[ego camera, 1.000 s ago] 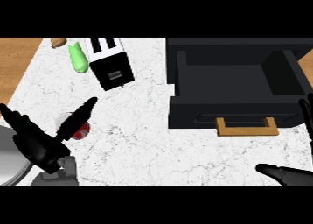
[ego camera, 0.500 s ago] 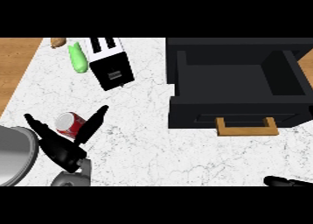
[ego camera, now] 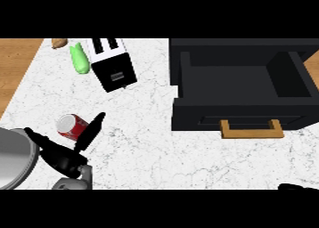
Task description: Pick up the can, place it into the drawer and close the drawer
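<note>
A red can [ego camera: 72, 125] with a silver top stands upright on the white marble counter [ego camera: 142, 147], at the left. My left hand [ego camera: 63, 159] sits just below it, open, with straight fingers spread. One finger [ego camera: 92, 129] points up along the can's right side; I cannot tell whether it touches. The black drawer [ego camera: 244, 80] stands pulled open at the right, its inside dark and bare, with a wooden handle [ego camera: 251, 129] on its front. Of my right hand [ego camera: 299, 187] only a black sliver shows at the lower right edge.
A black and white toaster [ego camera: 112, 67] stands at the back left, with a green cucumber [ego camera: 79, 58] and a small brown item [ego camera: 59, 43] beside it. Wooden floor [ego camera: 11, 75] borders the counter's left edge. My grey left forearm [ego camera: 7, 160] fills the lower left corner.
My left hand has drawn back toward the lower edge, and the can, earlier half hidden by it, now shows whole. My right hand has sunk almost out of view.
</note>
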`<action>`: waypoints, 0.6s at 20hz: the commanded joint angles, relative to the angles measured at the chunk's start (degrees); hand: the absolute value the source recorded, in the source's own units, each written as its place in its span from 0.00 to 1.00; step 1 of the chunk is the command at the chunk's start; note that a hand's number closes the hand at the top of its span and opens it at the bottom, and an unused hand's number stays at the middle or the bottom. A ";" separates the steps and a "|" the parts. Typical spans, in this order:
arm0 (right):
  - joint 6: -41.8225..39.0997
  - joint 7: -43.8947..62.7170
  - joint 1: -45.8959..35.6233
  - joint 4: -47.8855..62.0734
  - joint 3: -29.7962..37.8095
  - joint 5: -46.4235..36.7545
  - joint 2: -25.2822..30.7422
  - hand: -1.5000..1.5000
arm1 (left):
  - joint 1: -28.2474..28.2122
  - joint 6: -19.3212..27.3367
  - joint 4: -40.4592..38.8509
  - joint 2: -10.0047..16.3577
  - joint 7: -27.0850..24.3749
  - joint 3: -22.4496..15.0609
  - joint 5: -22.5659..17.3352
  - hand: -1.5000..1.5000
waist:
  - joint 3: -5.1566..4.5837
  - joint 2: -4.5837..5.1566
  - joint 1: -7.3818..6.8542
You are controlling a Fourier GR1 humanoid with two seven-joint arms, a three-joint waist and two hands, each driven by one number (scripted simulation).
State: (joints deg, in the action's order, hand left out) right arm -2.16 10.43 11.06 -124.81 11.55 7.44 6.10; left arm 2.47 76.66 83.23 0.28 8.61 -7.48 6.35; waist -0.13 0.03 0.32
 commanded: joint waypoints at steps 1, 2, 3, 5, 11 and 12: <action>-1.69 0.49 -0.05 -0.03 2.96 2.16 1.75 0.00 | 1.39 -0.74 -3.94 -0.27 -10.68 3.06 -11.04 0.00 | -0.04 0.03 0.09; 1.40 5.47 -2.14 -3.50 -0.17 -0.48 0.62 0.00 | -0.99 -1.95 -2.53 -0.27 -13.35 3.50 -12.74 0.00 | -0.07 0.01 -0.16; -0.07 1.17 0.56 -1.35 -0.61 -0.67 -0.87 0.00 | -2.80 -4.48 -2.06 -0.27 -16.52 5.75 -14.53 0.00 | -0.05 -0.01 -0.20; -3.28 -0.11 0.81 -0.47 5.76 5.21 2.60 0.00 | -0.91 -4.85 -5.74 -0.27 -20.48 6.07 -20.25 0.00 | -0.05 0.00 0.13; -2.41 0.82 2.05 -2.68 2.09 0.65 0.23 0.00 | 2.88 -11.61 -15.13 -0.28 -36.94 12.56 -36.63 0.00 | -0.01 0.02 0.19; -1.92 0.23 -1.49 1.00 4.27 2.09 1.25 0.00 | -1.61 -12.41 -13.52 -0.28 -41.20 10.48 -40.55 0.00 | -0.03 0.04 -0.10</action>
State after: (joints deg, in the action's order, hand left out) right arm -3.47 11.60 11.15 -126.02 13.58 8.11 6.52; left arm 2.26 67.78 73.09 0.02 -21.78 1.34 -24.06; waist -0.17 0.04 0.30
